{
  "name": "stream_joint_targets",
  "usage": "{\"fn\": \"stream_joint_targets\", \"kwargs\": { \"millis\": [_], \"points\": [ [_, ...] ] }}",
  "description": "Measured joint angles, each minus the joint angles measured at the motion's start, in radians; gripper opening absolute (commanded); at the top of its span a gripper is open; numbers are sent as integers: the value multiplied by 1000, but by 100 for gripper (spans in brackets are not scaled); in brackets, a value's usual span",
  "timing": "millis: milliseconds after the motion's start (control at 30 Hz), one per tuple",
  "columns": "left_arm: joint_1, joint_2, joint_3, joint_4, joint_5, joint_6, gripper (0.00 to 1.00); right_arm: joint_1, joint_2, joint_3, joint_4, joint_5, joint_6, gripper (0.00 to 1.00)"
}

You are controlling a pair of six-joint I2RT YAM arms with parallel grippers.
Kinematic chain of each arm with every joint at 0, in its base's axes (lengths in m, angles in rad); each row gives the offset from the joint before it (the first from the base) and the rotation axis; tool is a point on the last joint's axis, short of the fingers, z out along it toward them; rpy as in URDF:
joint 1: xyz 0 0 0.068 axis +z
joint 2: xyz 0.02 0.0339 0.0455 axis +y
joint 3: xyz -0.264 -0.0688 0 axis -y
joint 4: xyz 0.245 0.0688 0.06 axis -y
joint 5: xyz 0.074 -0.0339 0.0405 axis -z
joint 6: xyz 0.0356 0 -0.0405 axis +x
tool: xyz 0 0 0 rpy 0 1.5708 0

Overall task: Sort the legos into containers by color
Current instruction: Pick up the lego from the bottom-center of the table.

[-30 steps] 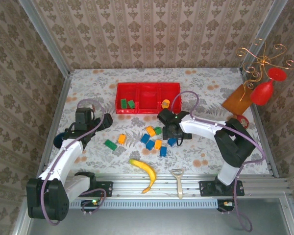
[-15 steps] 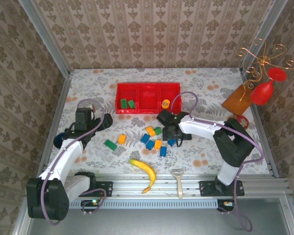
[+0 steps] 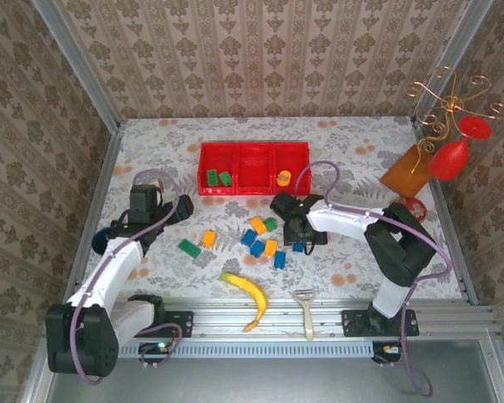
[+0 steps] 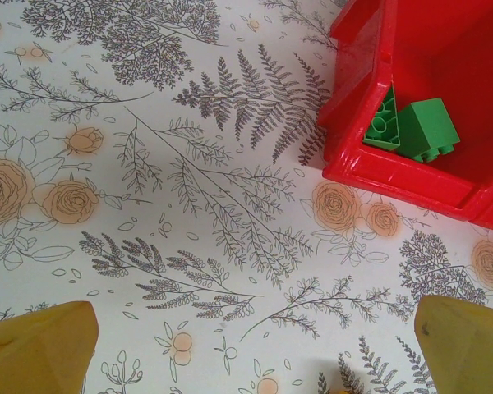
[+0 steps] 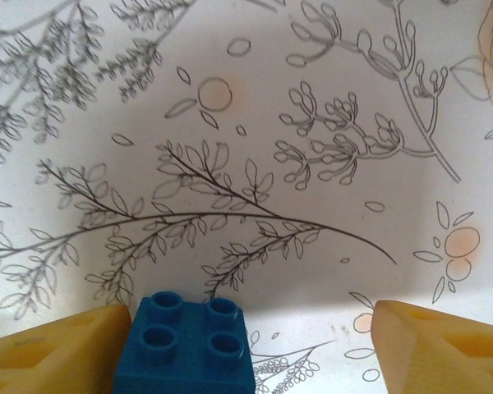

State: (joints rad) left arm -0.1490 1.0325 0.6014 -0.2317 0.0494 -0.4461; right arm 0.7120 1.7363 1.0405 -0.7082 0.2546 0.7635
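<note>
Beige damask wallpaper (image 3: 260, 59) covered the far and side walls — a white tabletop (image 3: 353, 269) printed with ferns and peach roses lay evenly lit.

My right hand (image 5: 251, 353) has yellow fingers (image 5: 53, 349), and the small studded plastic brick (image 5: 189, 345) is dark blue. The table (image 4: 189, 123) is white with grey ferns and orange roses. Inside the bright red plastic tray (image 4: 411, 176) I see green bricks (image 4: 427, 127).

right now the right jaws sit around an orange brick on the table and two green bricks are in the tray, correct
Not quite: the brick between the right jaws is blue, not orange (right wrist view). It sits on the table; two green bricks are in the tray.
</note>
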Motion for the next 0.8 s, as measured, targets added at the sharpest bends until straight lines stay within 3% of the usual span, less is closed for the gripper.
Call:
{"fn": "stream_joint_targets", "kwargs": {
  "millis": [367,800],
  "points": [
    [0,0,0,0,0,0,100,0,0,-15,24,-54,0,62],
    [0,1,0,0,0,0,100,2,8,-15,52,-95,-2,38]
  ]
}}
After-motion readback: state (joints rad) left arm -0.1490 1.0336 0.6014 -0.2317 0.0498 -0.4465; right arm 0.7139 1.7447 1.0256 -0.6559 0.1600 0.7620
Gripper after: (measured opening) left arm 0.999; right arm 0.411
